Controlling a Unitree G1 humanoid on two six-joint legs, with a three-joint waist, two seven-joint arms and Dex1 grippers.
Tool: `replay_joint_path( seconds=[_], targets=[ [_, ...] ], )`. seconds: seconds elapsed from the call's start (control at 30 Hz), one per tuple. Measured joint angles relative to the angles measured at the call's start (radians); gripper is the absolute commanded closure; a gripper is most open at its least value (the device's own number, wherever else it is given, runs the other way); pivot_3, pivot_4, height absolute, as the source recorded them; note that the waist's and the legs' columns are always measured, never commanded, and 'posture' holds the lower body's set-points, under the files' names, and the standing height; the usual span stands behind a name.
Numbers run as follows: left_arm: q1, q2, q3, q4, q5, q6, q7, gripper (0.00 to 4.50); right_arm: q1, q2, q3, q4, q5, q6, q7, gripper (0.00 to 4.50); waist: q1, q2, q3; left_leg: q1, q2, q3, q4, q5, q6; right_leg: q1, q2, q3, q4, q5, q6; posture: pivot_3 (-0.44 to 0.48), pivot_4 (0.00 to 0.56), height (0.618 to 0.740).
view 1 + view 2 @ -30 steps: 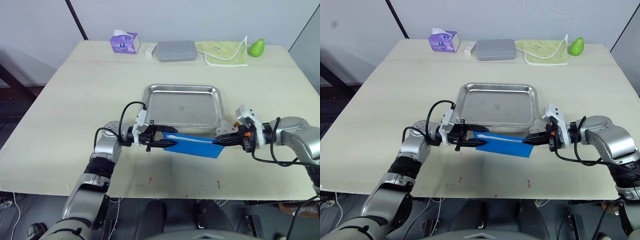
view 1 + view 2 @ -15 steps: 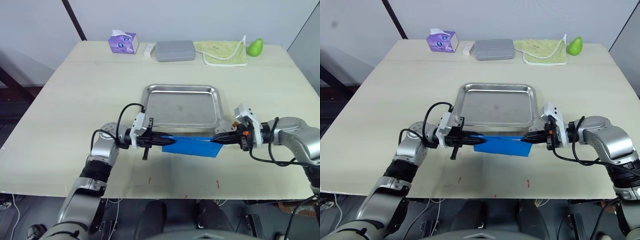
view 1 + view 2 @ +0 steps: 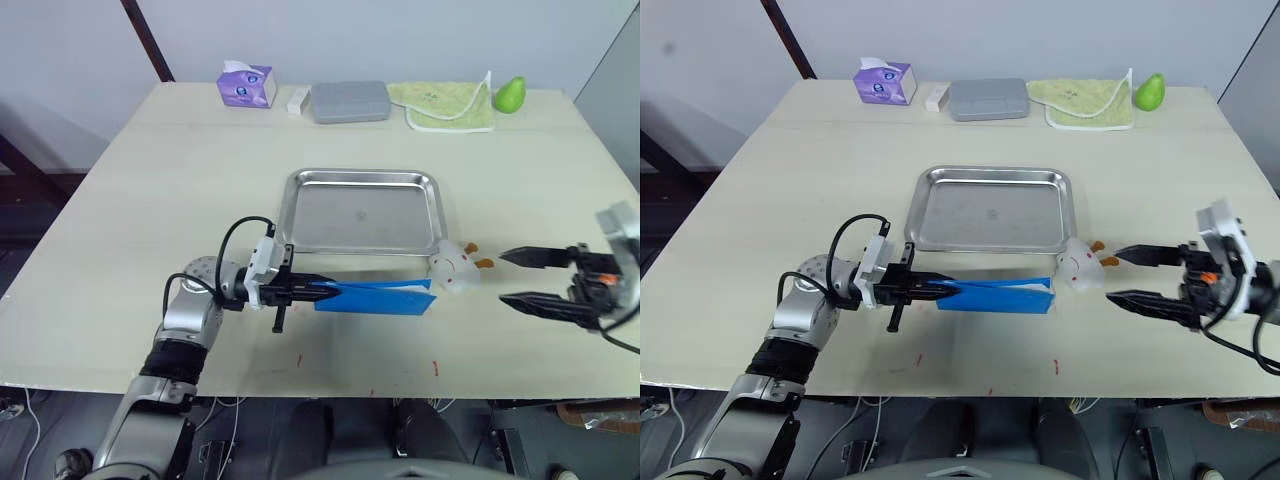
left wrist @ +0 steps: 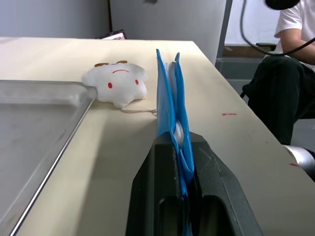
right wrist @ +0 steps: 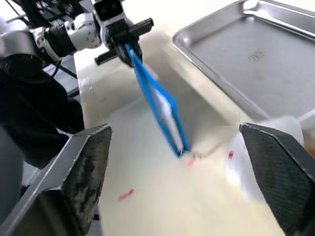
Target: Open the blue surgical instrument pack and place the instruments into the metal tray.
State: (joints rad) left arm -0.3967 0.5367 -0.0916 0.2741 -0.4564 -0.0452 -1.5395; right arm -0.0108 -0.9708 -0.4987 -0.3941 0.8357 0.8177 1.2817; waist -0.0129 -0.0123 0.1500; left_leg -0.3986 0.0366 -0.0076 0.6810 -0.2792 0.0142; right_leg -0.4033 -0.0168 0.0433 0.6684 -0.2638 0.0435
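Observation:
The blue surgical instrument pack (image 3: 375, 297) is held long edge down above the table, just in front of the metal tray (image 3: 365, 174). My left gripper (image 3: 305, 290) is shut on the pack's left end; in the left wrist view the blue layers (image 4: 170, 108) run out from between its fingers (image 4: 160, 167), with pale lining showing between them. My right gripper (image 3: 503, 278) hangs open to the right of the pack, well apart from it and holding nothing. The tray holds nothing. The instruments are hidden.
A white plush toy (image 3: 455, 266) lies by the tray's near right corner, between the pack and my right gripper. Along the far edge are a purple tissue box (image 3: 247, 85), a grey case (image 3: 352, 101), a white-edged green cloth (image 3: 450, 105) and a green pear-shaped object (image 3: 511, 95). A seated person (image 4: 295, 59) is beyond the table edge.
My right gripper has let go of the pack's right end, opened wide and drawn back to the right. The left gripper has closed on the left end and shifted slightly left with it.

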Motion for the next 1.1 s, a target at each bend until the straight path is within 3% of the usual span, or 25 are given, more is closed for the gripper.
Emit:
replay_joint_path(
  seconds=[0.17,0.43,0.63,0.7,0.9,1.0,1.1],
  targets=[
    [0.01,0.009,0.005,-0.012,-0.002,0.009,0.002,4.5,0.059,-0.021,-0.104,-0.088,0.055,0.011,-0.028,0.07,0.001,0.0,0.0,0.0,0.0,0.0,0.0,0.0,0.0,0.0,0.0,0.0,0.0,0.0,0.0,0.0,0.15,0.74],
    [0.032,0.016,0.014,-0.029,-0.002,0.005,0.017,4.5,0.025,-0.023,-0.053,-0.139,0.063,-0.007,-0.131,0.07,-0.001,0.0,0.0,0.001,0.0,0.001,0.0,0.0,0.0,0.0,0.0,0.0,0.0,0.0,0.0,0.0,0.15,0.74],
    [0.049,0.015,0.014,-0.06,0.0,0.007,0.043,4.5,-0.083,-0.004,0.158,-0.047,-0.072,-0.067,-0.213,0.07,0.001,0.0,0.0,0.0,0.0,0.001,0.0,0.0,0.0,0.0,0.0,0.0,-0.001,0.0,0.0,0.0,0.15,0.74],
    [0.054,0.014,0.014,-0.068,0.002,0.008,0.056,4.5,-0.163,0.03,0.297,0.059,-0.17,-0.114,-0.233,0.07,0.002,0.0,0.0,0.0,0.0,0.001,0.0,0.0,0.0,0.0,0.0,0.001,-0.001,0.0,0.0,0.0,0.15,0.74],
    [0.054,0.013,0.012,-0.078,0.003,0.012,0.073,4.5,-0.329,0.08,0.529,0.314,-0.399,-0.235,-0.243,0.07,0.004,0.0,0.0,0.0,0.0,0.003,0.001,0.0,0.0,0.0,-0.001,0.0,-0.001,0.0,0.0,0.0,0.15,0.74],
    [0.056,0.015,0.013,-0.08,0.002,0.013,0.079,4.5,-0.38,0.107,0.595,0.404,-0.459,-0.263,-0.219,0.91,0.003,0.001,0.001,0.0,0.0,0.003,0.0,0.0,0.0,0.0,-0.001,0.0,-0.001,0.0,0.0,0.0,0.15,0.74],
    [0.058,0.016,0.013,-0.082,0.002,0.012,0.08,4.5,-0.412,0.122,0.645,0.442,-0.502,-0.288,-0.191,2.58,0.002,0.001,0.001,0.0,0.0,0.002,0.0,0.0,0.0,0.0,-0.001,0.0,-0.001,0.0,0.0,0.0,0.15,0.74]
  ],
)
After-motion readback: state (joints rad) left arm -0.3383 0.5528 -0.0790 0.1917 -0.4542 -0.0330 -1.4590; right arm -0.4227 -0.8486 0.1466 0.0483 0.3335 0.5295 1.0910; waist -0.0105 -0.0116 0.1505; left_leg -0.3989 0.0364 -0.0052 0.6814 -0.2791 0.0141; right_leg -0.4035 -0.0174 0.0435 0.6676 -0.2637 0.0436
